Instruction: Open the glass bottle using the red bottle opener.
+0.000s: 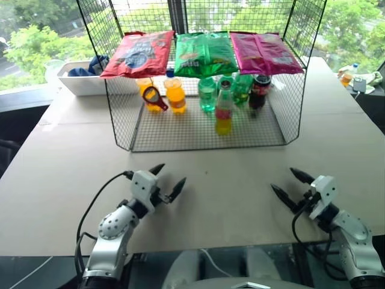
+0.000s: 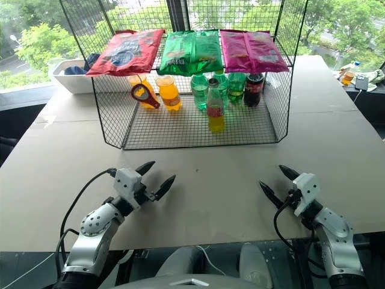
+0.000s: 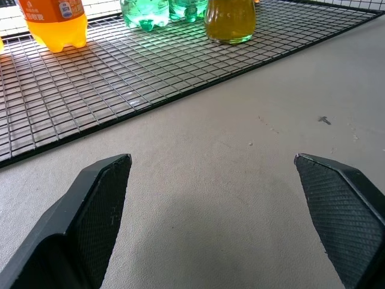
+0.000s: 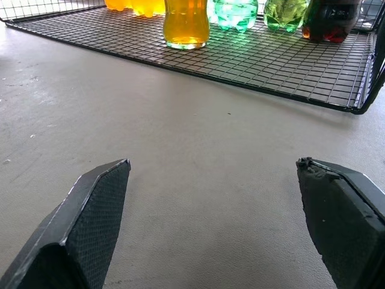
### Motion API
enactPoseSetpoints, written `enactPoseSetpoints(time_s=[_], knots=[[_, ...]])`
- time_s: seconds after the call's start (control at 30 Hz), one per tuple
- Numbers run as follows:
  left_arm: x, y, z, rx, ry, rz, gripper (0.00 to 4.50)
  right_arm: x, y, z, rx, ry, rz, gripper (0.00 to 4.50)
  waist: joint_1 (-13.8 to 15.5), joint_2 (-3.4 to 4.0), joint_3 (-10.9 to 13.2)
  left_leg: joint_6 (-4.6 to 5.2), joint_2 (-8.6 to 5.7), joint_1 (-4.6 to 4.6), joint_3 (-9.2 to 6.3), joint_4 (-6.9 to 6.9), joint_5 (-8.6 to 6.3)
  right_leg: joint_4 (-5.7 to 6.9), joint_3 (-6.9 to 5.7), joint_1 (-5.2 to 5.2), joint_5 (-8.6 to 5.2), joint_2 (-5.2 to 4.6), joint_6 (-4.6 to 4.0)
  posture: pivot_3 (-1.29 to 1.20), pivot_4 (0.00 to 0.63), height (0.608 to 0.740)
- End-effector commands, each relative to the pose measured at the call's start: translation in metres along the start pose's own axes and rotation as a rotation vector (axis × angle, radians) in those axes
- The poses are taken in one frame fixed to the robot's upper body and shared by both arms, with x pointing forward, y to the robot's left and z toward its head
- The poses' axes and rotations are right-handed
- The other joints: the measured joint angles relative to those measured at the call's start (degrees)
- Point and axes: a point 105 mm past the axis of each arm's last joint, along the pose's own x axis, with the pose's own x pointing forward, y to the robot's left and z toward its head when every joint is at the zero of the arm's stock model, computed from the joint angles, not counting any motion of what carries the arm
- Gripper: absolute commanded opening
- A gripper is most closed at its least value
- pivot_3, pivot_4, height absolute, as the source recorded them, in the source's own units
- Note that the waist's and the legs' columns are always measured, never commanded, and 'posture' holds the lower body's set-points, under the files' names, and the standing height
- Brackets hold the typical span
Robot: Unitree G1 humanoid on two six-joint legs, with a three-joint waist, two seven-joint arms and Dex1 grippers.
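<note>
While both grippers gape — glass bottle [image 1: 224, 112] upright.

Glass bottle [image 1: 224, 111] upright; red bottle opener [image 1: 154, 98] left.

The left gripper [image 3: 212, 180] hangs over bare pale table [image 3: 228, 198] with its two black textured fingers [image 3: 99, 205] spread wide apart, nothing between them. Beyond lies the black wire rack floor [image 3: 120, 78]. On it stand the base of the glass bottle [image 3: 230, 21] with yellow drink, green bottles [image 3: 144, 12] beside it, and an orange bottle [image 3: 55, 24].
</note>
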Motion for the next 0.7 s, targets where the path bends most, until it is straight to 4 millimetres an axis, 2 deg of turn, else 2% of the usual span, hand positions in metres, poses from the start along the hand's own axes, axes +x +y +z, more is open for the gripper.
enactPoseSetpoints(time_s=[0.03,0.7], knots=[[-0.0105,-0.0026,-0.0184,-0.042,0.079,-0.001,4.50,0.0015,0.0021,-0.0047,0.010,0.014,0.006,4.46,0.0,-0.01,0.0,0.00,0.00,0.00,0.00,0.00,0.00,0.00,0.00,0.00,0.00,0.00,0.00,0.00,0.150,0.740],[-0.0048,-0.0021,-0.0156,-0.056,0.061,0.003,4.50,0.0048,0.0035,-0.0041,0.004,0.001,0.004,4.46,-0.1,-0.04,0.0,0.01,0.06,0.03,0.05,0.00,-0.01,0.01,0.05,0.00,0.01,0.03,-0.01,0.00,0.150,0.740]])
